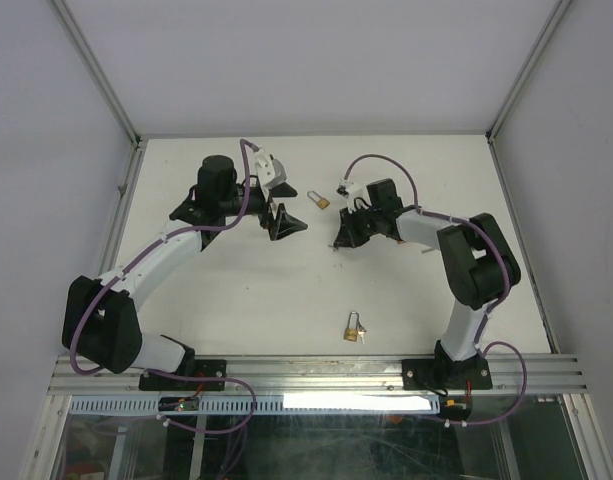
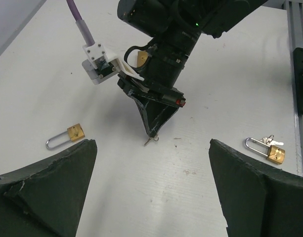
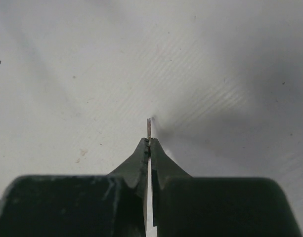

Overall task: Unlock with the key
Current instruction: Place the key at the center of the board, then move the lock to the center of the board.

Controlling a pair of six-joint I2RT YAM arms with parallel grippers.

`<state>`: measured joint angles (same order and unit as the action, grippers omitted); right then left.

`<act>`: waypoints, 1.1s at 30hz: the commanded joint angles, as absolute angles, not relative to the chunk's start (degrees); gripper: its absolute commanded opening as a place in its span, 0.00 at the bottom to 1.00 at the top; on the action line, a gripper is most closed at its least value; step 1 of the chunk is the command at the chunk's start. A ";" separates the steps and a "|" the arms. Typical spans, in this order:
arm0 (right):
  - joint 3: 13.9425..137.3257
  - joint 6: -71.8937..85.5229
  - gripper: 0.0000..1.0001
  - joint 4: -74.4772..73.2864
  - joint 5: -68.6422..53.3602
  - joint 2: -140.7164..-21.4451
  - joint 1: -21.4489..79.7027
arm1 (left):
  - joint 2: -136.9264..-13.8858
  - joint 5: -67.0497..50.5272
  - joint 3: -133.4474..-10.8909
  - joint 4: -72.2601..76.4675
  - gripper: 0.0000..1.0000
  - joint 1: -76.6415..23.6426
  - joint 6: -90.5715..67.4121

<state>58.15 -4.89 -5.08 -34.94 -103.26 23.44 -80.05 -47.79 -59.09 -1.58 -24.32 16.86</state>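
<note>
The right hand (image 1: 339,241) is pressed together on the key (image 3: 149,126). The key's thin blade pokes just past the fingertips and points down at the worktop (image 1: 236,300) (whether it touches I cannot tell). Facing it, the left hand (image 1: 285,221) is spread wide and holds nothing. Its fingers (image 2: 57,182) frame a bare strip of worktop, with the right hand's tip at the far end of that strip.

The padlock (image 1: 319,200) lies flat between the two hands, just outside the left hand's farther finger and apart from both. A second padlock (image 1: 354,327), with keys hanging from it, lies well off on the near side of the right hand, close to the rail (image 1: 316,372) at the worktop's near edge. A third padlock lies close by the right hand, partly hidden behind it, and the side edges are well away.
</note>
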 commanded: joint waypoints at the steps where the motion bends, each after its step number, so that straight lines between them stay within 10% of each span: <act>1: 61.27 -2.83 0.00 -4.11 -34.32 -106.07 22.53 | -79.38 -46.72 -58.96 1.73 0.99 -24.04 14.94; 5: 65.11 -4.12 0.03 -10.83 -33.70 -107.78 22.54 | -79.20 -46.31 -59.30 2.09 0.99 -23.55 14.94; 14: 80.43 -5.26 0.99 -27.97 -29.33 -109.79 22.15 | -78.06 -46.82 -59.26 2.49 0.99 -21.99 14.52; 25: 117.43 -9.78 0.94 -41.51 -9.92 -134.05 26.49 | -77.19 -45.69 -57.69 6.81 0.99 -18.19 7.97; 33: 119.93 -12.67 0.78 -42.18 -6.84 -138.76 28.93 | -77.14 -46.14 -56.60 7.86 0.99 -17.14 7.67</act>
